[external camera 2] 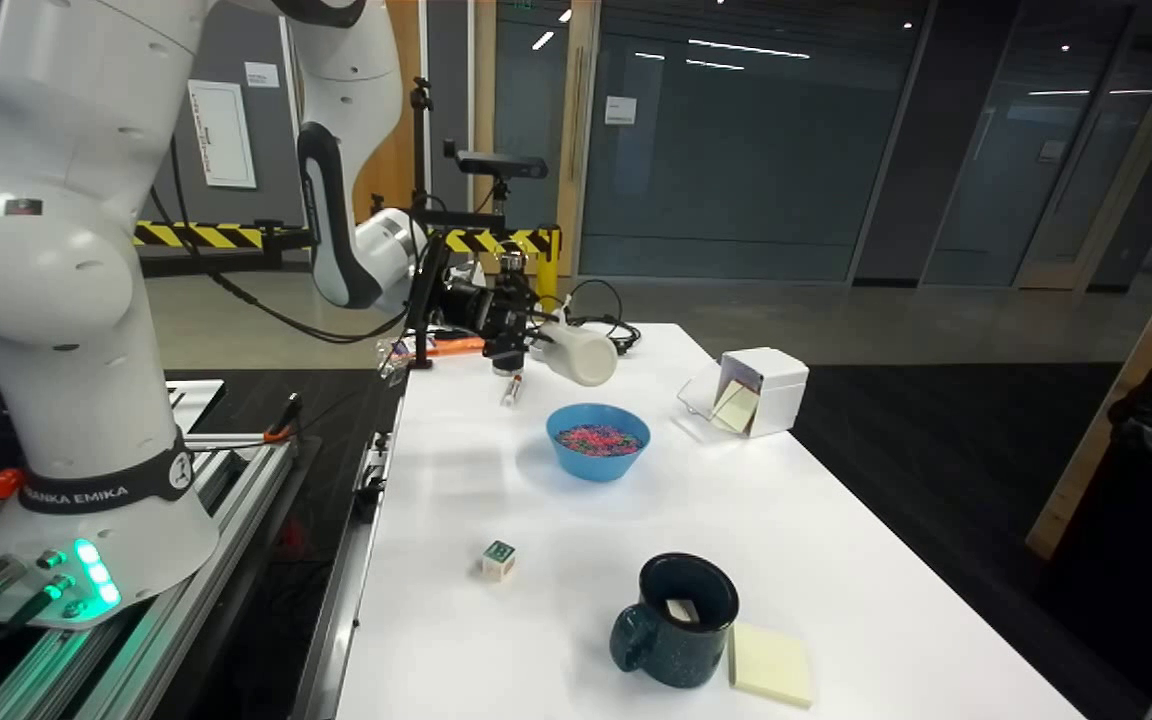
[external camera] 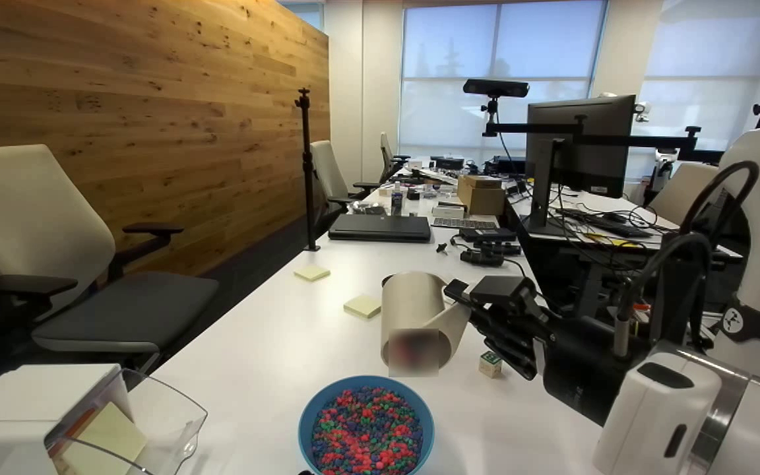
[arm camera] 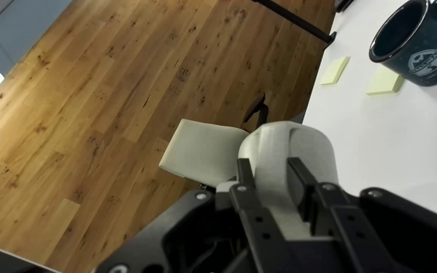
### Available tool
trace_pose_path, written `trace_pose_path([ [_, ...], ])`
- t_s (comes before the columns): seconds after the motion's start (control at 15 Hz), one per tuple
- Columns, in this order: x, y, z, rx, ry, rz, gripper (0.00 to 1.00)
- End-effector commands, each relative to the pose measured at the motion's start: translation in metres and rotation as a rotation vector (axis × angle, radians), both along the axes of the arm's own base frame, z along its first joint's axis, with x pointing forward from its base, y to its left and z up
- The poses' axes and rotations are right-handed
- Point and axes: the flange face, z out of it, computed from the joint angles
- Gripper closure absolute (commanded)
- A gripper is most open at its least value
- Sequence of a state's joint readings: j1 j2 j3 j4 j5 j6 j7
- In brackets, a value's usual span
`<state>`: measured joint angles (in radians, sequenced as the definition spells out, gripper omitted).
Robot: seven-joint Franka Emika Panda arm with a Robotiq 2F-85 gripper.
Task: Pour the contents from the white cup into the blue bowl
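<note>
With the tool (arm camera: pixel 270 167) clasping its handle (external camera: pixel 456 322), we are holding the white cup (external camera: pixel 413 303) tilted near the blue bowl (external camera 2: pixel 598 467). Coloured bits (external camera: pixel 370 435) are lying inside the bowl.

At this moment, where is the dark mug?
In an exterior view, the dark mug stands low, right of centre, a yellow note pad close on its right, the lettered cube farther left.

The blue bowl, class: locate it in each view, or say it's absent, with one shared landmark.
In an exterior view: blue bowl at bottom middle, below the white cup.
In an exterior view: blue bowl just below centre, below the white cup.
Wrist view: not there; white cup low, right of centre.
Shared landmark: white cup.
</note>
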<state>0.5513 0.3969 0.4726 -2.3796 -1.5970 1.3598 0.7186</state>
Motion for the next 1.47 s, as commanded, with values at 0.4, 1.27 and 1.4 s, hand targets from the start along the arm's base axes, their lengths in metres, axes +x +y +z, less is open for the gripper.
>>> trace_pose_path([
  [0.4, 0.003, -0.004, -0.001, -0.090, 0.030, 0.022, 0.93],
  [1.27, 0.013, 0.000, -0.002, -0.186, 0.076, 0.060, 0.93],
  [1.4, 0.015, 0.000, -0.002, -0.204, 0.083, 0.069, 0.93],
])
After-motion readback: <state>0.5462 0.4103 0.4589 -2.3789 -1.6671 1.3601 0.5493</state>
